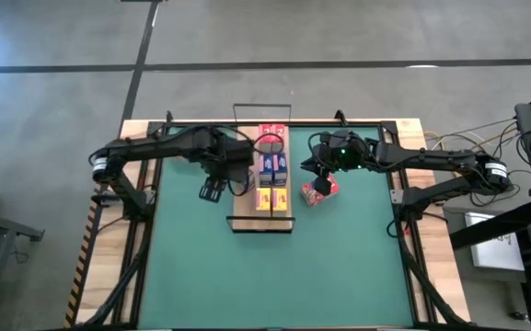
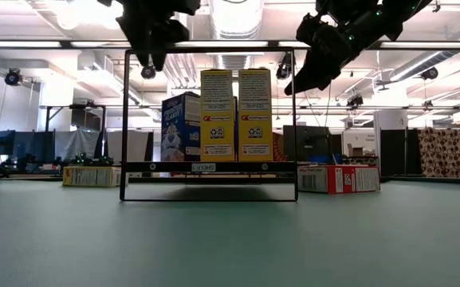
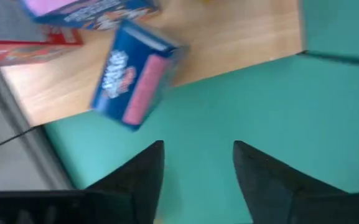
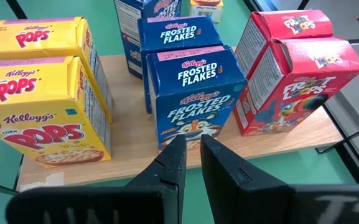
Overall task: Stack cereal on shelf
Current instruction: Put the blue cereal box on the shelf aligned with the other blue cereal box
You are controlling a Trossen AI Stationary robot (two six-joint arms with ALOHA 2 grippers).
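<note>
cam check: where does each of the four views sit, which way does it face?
High: overhead, straight down; both arms, shelf, red box on the mat.
Low: table height, level across; yellow boxes on the shelf, arms entering from above.
Left wrist: past the open left claw; tilted blue box.
Right wrist: past the shut right claw; Frosted Flakes.
Shared: both wrists see the wooden shelf.

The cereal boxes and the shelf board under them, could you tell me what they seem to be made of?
The yellow Pops box, blue Frosted Flakes box and red Froot Loops box look like thin printed cardboard: folded top flaps, slightly glossy print. The shelf board looks like light wood with visible grain, matte; whether solid or veneer is unclear.
</note>
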